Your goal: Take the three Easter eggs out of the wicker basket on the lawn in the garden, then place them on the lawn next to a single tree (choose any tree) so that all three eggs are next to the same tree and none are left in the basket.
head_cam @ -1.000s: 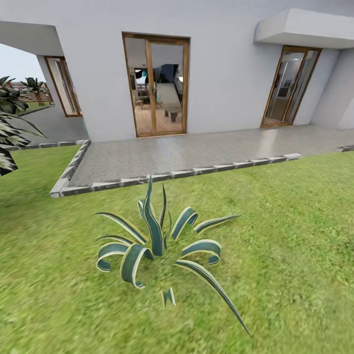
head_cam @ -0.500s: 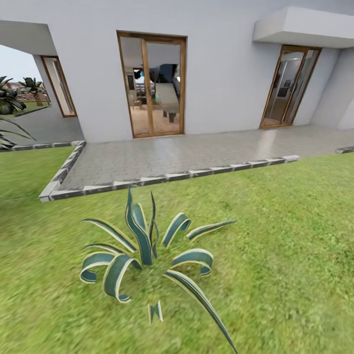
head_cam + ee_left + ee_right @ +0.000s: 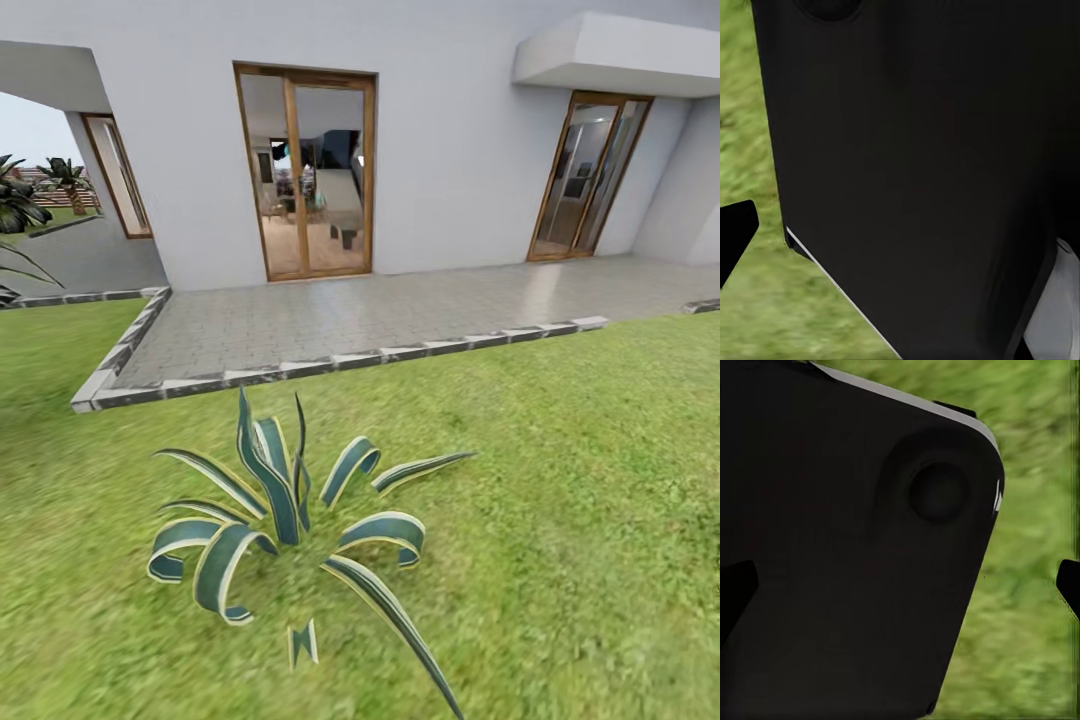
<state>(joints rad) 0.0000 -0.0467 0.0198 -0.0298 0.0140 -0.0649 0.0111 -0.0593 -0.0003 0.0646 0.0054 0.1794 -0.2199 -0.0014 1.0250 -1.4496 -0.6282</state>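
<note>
Head view: you're facing the house. Striped agave (image 3: 290, 520) sits on the lawn (image 3: 580, 480) at 7 o'clock of frame. Paved patio (image 3: 380, 310) with stone curb runs behind it; glass double door (image 3: 305, 170) at 12 o'clock, second door (image 3: 585, 175) at 2 o'clock, dark-leaved plants (image 3: 15, 215) at 9 o'clock.

Left wrist view: a black robot panel (image 3: 922, 165) blocks most of it, grass (image 3: 750, 150) beside it, dark tip (image 3: 731, 236) at the edge. Can't tell your jaws' state.

Right wrist view: black housing (image 3: 847, 555) over grass (image 3: 1027, 585), dark tips at both edges. Jaws' state unreadable too.
</note>
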